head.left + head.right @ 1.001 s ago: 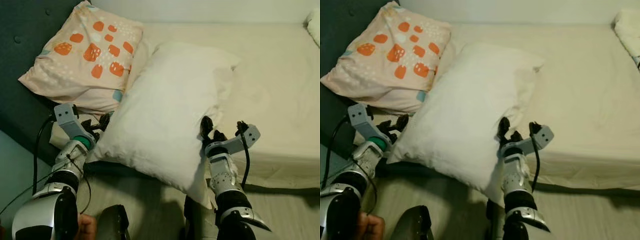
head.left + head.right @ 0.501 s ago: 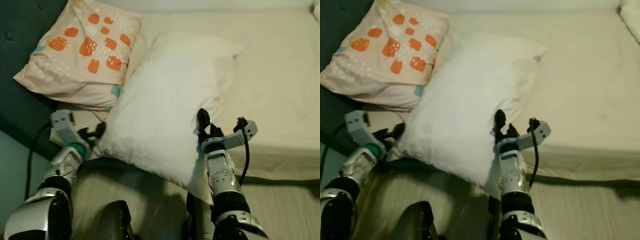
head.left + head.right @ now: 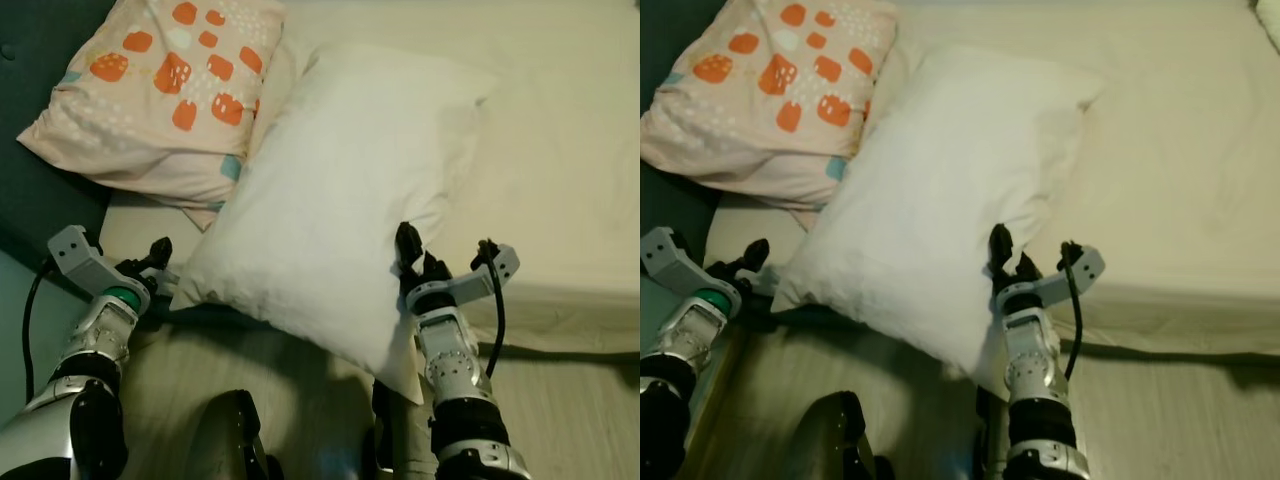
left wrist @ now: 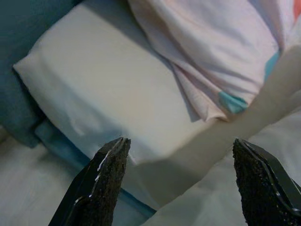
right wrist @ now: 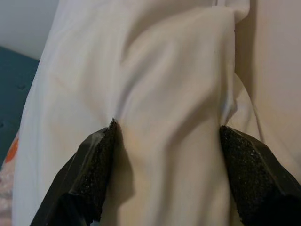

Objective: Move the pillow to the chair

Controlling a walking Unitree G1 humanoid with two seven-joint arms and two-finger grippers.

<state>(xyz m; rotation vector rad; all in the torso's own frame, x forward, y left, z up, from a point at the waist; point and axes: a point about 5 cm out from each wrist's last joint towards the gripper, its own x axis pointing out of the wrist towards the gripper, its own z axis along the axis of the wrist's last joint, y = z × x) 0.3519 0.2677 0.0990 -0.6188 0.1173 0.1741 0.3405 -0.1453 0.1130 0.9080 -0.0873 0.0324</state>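
On the bed [image 3: 560, 150] edge | white pillow [image 3: 340, 190] lies diagonally, low corner overhanging | right gripper [image 3: 412, 262] fingers spread, pressed against its near-right side | left gripper [image 3: 158, 262] fingers spread just beside its left corner | right arm nearer.
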